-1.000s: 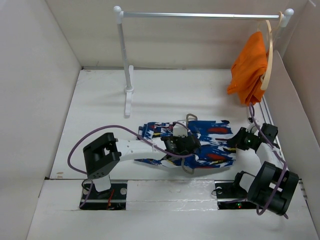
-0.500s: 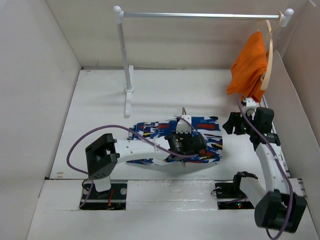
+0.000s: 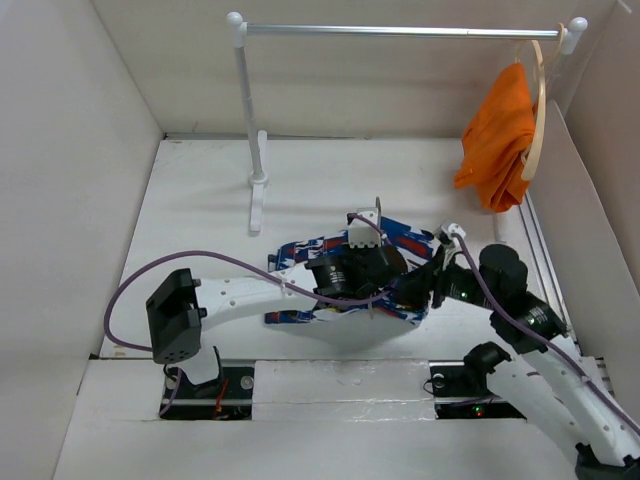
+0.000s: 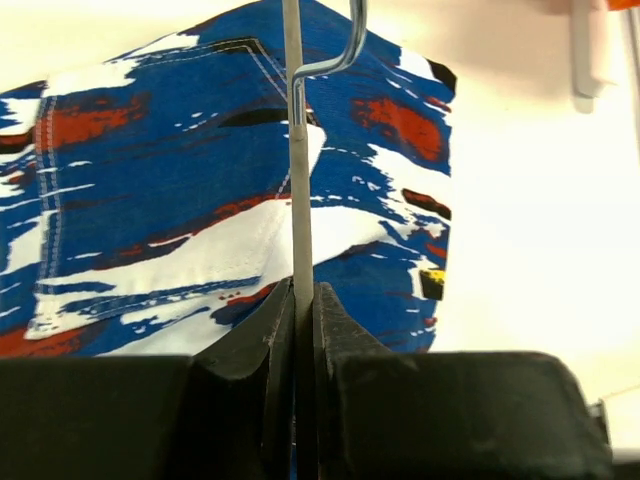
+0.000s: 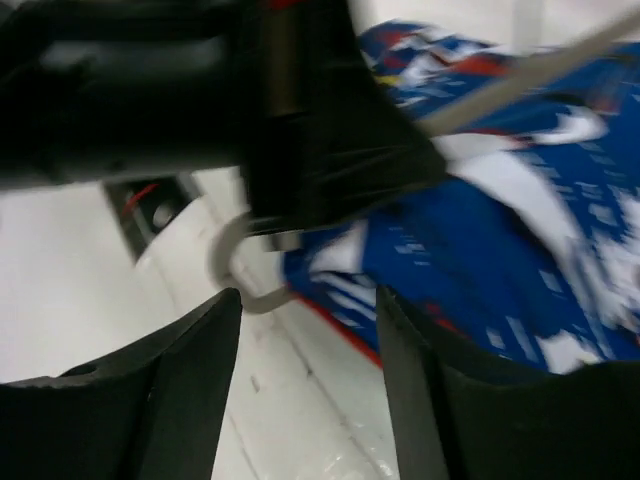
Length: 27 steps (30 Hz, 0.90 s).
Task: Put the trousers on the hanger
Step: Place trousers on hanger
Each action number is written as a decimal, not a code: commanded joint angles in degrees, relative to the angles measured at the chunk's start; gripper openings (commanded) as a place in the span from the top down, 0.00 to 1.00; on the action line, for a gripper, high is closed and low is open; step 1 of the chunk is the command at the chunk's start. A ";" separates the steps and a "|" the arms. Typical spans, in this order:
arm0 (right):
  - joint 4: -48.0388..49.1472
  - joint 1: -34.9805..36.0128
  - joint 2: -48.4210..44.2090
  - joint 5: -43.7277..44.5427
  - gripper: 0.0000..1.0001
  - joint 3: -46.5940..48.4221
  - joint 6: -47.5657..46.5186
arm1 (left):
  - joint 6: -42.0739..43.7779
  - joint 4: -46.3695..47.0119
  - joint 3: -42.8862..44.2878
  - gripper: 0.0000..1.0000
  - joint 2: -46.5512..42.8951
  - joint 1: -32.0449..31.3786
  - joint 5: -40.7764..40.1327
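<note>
White panels enclose a white tabletop (image 3: 200, 210), at the far side of which stands a garment rail (image 3: 400, 31); a pale wooden hanger (image 3: 541, 100) bearing an orange garment (image 3: 497, 140) hangs at the rail's right end. Above the front middle of the tabletop the trousers (image 3: 300, 252) hang from a second hanger, between the two arms and partly covered by the left arm's wrist. The left gripper (image 4: 303, 295) is closed tight on the hanger (image 4: 296, 150): in the left wrist view its two fingers pinch the grey wire, which runs straight away from the jaws across the blue, red and white cloth to a small hook. The right gripper (image 5: 305, 300) is raised at the right edge of the trousers, its fingers spread apart with nothing between them; in the right wrist view a rounded corner of the wire lies just beyond its fingertips, beside the left arm's black wrist
</note>
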 commanded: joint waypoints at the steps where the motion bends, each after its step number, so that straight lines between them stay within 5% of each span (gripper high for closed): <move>1: 5.57 11.65 -0.60 2.70 0.36 -0.46 9.41 | 1.10 7.90 1.68 1.00 -0.89 -0.04 1.66; 4: 11.38 19.85 3.08 5.95 0.29 -1.35 12.15 | 1.10 9.30 1.59 1.00 1.04 -0.04 3.51; 9: 8.67 34.88 7.49 23.43 0.23 0.50 14.09 | 0.39 9.92 2.21 1.00 1.58 -0.04 5.36; 27: -0.05 42.20 4.06 45.94 0.29 -3.01 26.40 | -4.70 9.65 -2.18 1.00 -3.08 2.15 10.55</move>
